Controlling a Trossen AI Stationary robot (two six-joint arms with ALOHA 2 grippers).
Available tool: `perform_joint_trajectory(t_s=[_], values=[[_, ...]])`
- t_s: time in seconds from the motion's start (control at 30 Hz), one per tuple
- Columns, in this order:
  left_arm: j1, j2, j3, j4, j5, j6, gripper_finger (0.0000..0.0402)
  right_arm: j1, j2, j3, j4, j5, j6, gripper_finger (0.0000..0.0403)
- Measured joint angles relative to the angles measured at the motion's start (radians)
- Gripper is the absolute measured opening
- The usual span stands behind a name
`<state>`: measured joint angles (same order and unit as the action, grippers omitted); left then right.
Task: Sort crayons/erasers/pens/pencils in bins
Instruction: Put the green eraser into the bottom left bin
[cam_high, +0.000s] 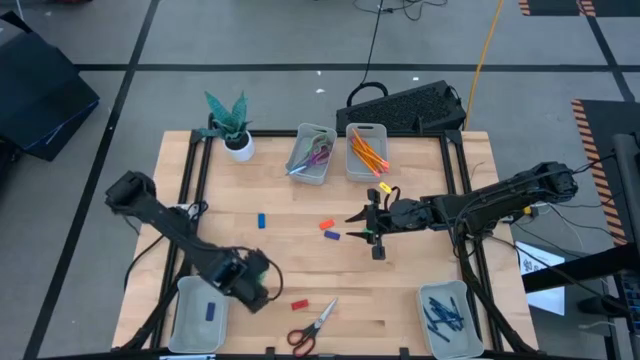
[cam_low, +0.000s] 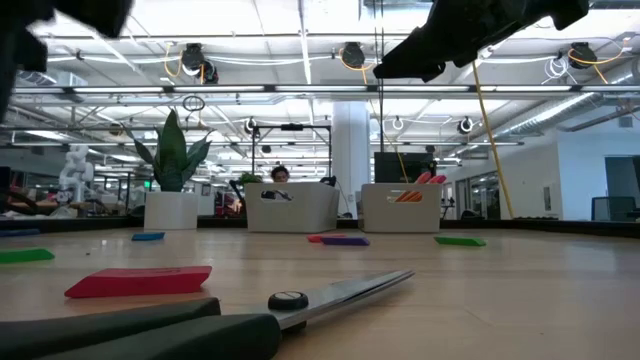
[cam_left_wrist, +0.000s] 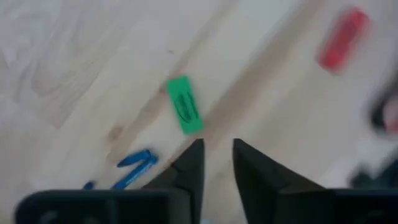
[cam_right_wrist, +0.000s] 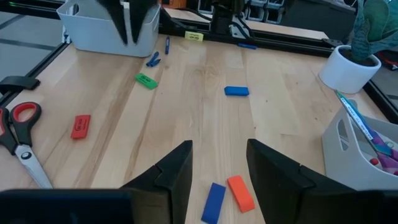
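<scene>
The green eraser lay flat on the bare wood of the table's near-left quarter, just ahead of the left gripper and touching nothing. A blue crayon lay close beside it. Seen from above, the bin that already held a blue eraser sat at about eight o'clock from that gripper, and a red eraser at about four o'clock.

To take the green block well, the fingers would probably need to spread wider than its short side. They should come down square across that side and stay clear of the crayon. The carry to the bin looked short, so a low lift should do.

The left arm reached in from the table's nine o'clock edge, its wrist pitched steeply down and its jaws only narrowly apart around nothing. The right gripper hung near the table's centre, reaching in from three o'clock, with its jaws partly open and empty. Another blue eraser and an orange-red eraser lay just before them.
</scene>
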<state>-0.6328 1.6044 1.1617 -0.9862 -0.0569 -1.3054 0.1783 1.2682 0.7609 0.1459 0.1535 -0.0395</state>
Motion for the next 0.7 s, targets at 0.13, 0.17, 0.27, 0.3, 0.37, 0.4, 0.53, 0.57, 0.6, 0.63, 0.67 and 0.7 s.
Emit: perform_joint_trajectory(t_s=[0.13,0.17,0.27,0.3,0.37,0.4,0.53,0.57,0.6,0.63,0.67,0.7], values=[[0.045,0.028,-0.077,0.096,0.028,-0.12,0.0128,0.0,0.0,0.0,-0.004,0.0,0.0,0.0146],[0.057,0.037,-0.093,0.13,0.052,-0.127,0.0137,0.0,0.0,0.0,-0.004,0.0,0.0,0.0146],[0.075,0.056,-0.124,0.205,0.086,-0.157,0.0155,0.0,0.0,0.0,-0.008,0.0,-0.004,0.0146],[0.078,0.062,-0.129,0.228,0.09,-0.166,0.0157,0.0,0.0,0.0,-0.008,0.0,-0.006,0.0146],[0.084,0.074,-0.137,0.225,0.091,-0.18,0.0158,0.0,0.0,0.0,-0.008,-0.001,-0.006,0.0146],[0.086,0.082,-0.138,0.208,0.093,-0.182,0.0158,0.0,0.0,0.0,-0.008,0.0,-0.006,0.0146],[0.089,0.098,-0.139,0.15,0.096,-0.18,0.0159,0.0,0.0,0.0,-0.008,-0.001,-0.006,0.0146],[0.089,0.105,-0.139,0.149,0.098,-0.172,0.0159,0.0,0.0,0.0,-0.009,-0.001,-0.003,0.0146],[0.089,0.112,-0.139,0.154,0.099,-0.164,0.0159,0.0,0.0,0.0,-0.01,-0.001,-0.001,0.0146],[0.089,0.115,-0.139,0.157,0.1,-0.161,0.0159,0.0,0.0,0.0,-0.01,-0.001,0.0,0.0146],[0.089,0.119,-0.139,0.157,0.1,-0.159,0.0159,0.0,0.0,0.0,-0.008,-0.001,0.0,0.0146],[0.089,0.127,-0.139,0.162,0.101,-0.156,0.0159,0.0,0.0,0.0,-0.009,-0.001,0.001,0.0146]])
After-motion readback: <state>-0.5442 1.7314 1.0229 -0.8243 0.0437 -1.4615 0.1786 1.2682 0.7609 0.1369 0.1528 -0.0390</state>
